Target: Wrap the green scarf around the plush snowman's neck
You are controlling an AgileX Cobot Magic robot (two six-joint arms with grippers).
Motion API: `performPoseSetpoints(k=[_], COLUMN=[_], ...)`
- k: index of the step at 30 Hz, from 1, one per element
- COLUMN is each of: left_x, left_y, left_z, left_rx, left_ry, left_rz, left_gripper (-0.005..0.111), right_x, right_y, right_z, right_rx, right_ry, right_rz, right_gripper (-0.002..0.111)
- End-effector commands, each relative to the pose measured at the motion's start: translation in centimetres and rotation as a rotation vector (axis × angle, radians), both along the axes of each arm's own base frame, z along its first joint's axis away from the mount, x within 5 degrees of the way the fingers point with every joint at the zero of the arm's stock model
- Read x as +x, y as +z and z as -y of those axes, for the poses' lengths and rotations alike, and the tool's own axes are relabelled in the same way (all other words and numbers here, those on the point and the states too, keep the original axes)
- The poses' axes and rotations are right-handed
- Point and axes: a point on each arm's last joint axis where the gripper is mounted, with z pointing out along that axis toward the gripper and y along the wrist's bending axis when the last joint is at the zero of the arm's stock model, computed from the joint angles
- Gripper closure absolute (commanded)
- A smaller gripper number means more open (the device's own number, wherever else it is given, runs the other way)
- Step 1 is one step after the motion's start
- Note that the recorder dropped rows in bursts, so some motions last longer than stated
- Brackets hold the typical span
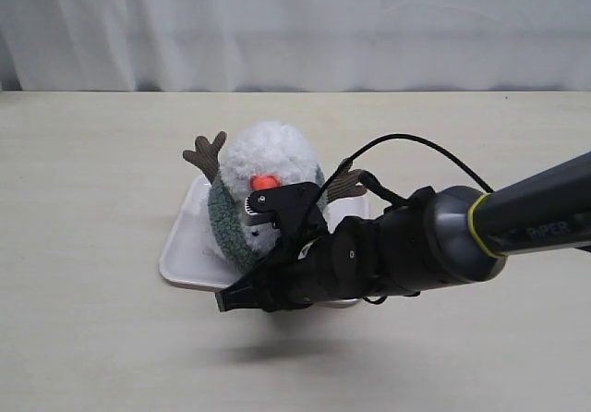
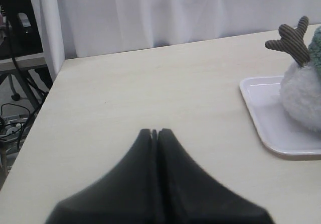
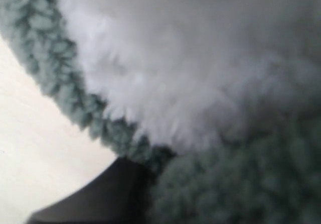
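Two tools are present. Left tool [image 2: 154,132]: jaws together, empty, parked over bare worktop [image 1: 92,172], well apart from the tray [image 1: 185,257], probably to leave the work zone free. Right tool [image 1: 233,296]: low against the front of the snowman [image 1: 268,158], touching the scarf [image 1: 224,223]; whether it clamps the fabric cannot be told. Scarf: framing the snowman's white front at the sides. Snowman: upright on the tray. Worktop: pale, matte, faintly grained. A white curtain [image 1: 295,24] closes the background.
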Motion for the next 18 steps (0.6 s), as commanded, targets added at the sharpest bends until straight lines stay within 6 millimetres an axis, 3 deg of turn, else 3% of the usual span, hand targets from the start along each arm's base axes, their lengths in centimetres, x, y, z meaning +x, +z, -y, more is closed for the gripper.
performPoseSetpoints(k=[1,2,14,18], left_x=[0.0,0.0,0.0,0.0], left_y=[0.0,0.0,0.0,0.0], left_z=[0.0,0.0,0.0,0.0], left_rx=[-0.005,-0.005,-0.005,-0.005], left_ry=[0.003,0.003,0.003,0.003], left_rz=[0.01,0.01,0.01,0.01], left_gripper=[0.107,0.107,0.107,0.107], right_x=[0.1,0.0,-1.4,-2.1], right_y=[-0.2,-0.1,1.1,2.4], right_z=[0.1,0.1,0.0,0.1], right_rx=[-0.001,-0.002,-0.03,-0.036], right_ry=[-0.008,-0.004,0.111,0.186], right_rz=[-0.009,-0.007,-0.095,-0.12], right_gripper=[0.1,0.104,0.104,0.104])
